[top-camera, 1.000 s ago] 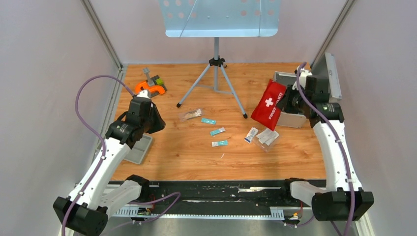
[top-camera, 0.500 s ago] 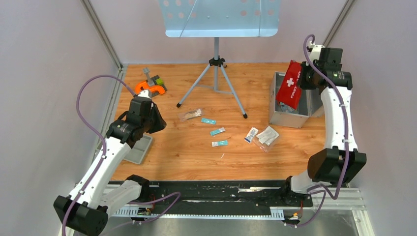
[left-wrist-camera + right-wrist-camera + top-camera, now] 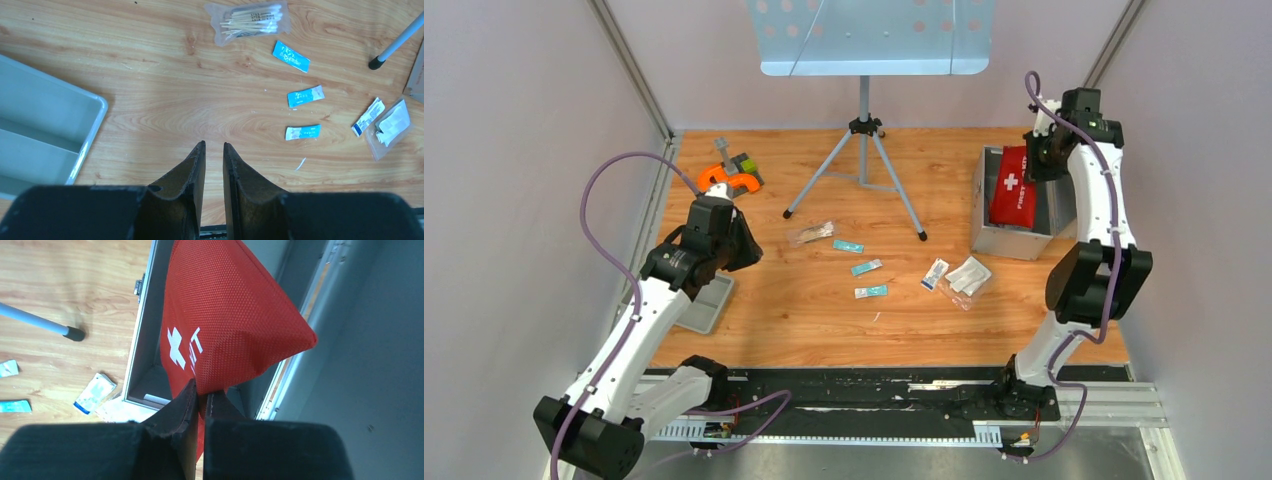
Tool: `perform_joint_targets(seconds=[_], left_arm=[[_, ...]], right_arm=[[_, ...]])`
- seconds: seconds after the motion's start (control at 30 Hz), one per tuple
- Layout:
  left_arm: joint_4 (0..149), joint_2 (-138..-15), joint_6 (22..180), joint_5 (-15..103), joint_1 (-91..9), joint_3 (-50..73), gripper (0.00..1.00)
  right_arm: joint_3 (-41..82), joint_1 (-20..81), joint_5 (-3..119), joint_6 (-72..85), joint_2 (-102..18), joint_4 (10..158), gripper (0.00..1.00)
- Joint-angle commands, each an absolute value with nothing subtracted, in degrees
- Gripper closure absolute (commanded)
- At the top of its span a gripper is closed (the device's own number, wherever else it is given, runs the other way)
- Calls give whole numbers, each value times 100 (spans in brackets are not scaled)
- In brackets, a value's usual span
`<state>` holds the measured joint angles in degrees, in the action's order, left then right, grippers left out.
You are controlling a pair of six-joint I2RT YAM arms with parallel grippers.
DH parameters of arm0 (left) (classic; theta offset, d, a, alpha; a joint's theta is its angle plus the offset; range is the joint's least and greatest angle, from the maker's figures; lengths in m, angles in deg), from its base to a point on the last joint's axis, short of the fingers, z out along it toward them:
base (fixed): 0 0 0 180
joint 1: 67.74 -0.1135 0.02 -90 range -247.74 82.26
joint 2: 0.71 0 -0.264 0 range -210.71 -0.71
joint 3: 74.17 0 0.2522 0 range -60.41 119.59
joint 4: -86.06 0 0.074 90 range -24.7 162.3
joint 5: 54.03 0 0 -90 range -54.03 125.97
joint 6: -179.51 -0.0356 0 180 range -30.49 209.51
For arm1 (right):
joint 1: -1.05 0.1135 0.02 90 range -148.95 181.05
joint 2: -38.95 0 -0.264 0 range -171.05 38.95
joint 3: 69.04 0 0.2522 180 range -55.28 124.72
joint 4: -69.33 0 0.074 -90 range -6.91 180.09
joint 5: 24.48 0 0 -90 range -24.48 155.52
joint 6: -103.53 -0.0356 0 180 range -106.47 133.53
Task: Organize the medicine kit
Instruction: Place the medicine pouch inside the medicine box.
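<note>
Right wrist: right claw (image 3: 202, 390) pinches red pouch (image 3: 225, 320) inside open medicine kit (image 3: 145, 335).

Red pouch (image 3: 1012, 190) now over medicine kit (image 3: 1009, 243)

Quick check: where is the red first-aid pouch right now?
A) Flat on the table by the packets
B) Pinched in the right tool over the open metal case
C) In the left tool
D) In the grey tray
B: the right tool is shut on the red pouch above the open medicine kit.
</note>
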<state>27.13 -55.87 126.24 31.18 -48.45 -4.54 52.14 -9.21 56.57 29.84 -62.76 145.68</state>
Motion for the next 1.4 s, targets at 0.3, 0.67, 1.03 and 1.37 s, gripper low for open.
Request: perform_joint_targets(seconds=[0.3,0.67,1.03,1.37], left_arm=[[2814,-5487,12652,3066,-4880,-387,72],[2837,-5380,12716,3082,-4875,-506,72],[2920,-5352,12712,3137,-4876,-583,72],[3009,-5357,12661,3133,-4885,-636,72]], right_arm=[[5573,-976,5166,3282,-7437,14639,98],[5395,-882,6242,2752,-7170,14139,52],[5046,-511,6524,2244,-5779,13865,52],[1992,-476,6406,716,-3799,12063,45]])
